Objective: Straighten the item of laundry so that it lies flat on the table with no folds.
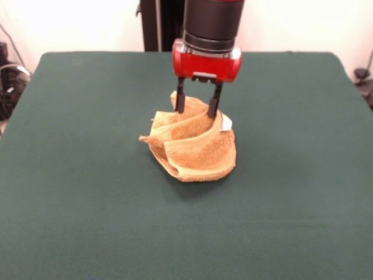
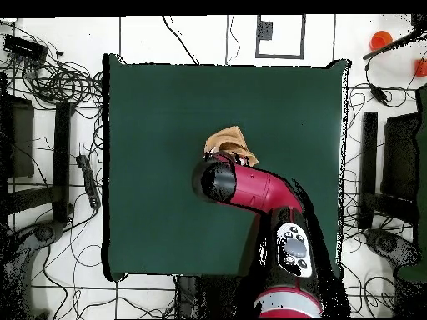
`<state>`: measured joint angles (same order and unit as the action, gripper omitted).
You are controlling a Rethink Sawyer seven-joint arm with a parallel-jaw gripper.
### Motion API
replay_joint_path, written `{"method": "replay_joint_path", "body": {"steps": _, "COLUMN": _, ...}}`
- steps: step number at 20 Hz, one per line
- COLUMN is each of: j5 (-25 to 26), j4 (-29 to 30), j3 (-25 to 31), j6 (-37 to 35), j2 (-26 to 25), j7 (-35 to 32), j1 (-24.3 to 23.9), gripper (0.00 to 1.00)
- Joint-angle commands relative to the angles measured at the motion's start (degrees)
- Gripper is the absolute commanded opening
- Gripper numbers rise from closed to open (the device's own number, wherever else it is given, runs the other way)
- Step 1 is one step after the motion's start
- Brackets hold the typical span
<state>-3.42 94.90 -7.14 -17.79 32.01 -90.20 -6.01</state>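
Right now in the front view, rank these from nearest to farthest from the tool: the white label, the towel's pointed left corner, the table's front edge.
1. The white label, just right of the tool.
2. The towel's pointed left corner, lower left of the tool.
3. The table's front edge, at the picture's bottom.

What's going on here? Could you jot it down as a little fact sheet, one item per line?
Machine: red and black arm reaching down over the table
Gripper: open, fingers spread, tips at the top of the towel
Towel: golden-tan, crumpled in a heap with several folds, near the table's middle
Label: small, white, at the towel's upper edge
Flat yet: no
Overhead view: arm covers most of the towel
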Motion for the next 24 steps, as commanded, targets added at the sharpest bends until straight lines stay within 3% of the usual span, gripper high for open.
{"method": "replay_joint_path", "body": {"steps": 1, "j5": -0.37, "j4": 0.26, "j3": 3.18, "j6": 3.67, "j2": -4.95, "j7": -10.90, "j1": 0.86, "gripper": 1.00}}
{"method": "replay_joint_path", "body": {"steps": 16, "j5": -0.73, "j4": -1.50, "j3": 2.59, "j6": 3.23, "j2": -5.62, "j7": -10.55, "j1": 1.58, "gripper": 1.00}}
{"method": "replay_joint_path", "body": {"steps": 19, "j5": -1.27, "j4": -0.56, "j3": 2.63, "j6": 4.88, "j2": -5.79, "j7": -11.88, "j1": 1.64, "gripper": 1.00}}
{"method": "replay_joint_path", "body": {"steps": 24, "j5": -3.87, "j4": 0.92, "j3": -1.90, "j6": 3.95, "j2": -5.09, "j7": -16.80, "j1": 5.74, "gripper": 1.00}}
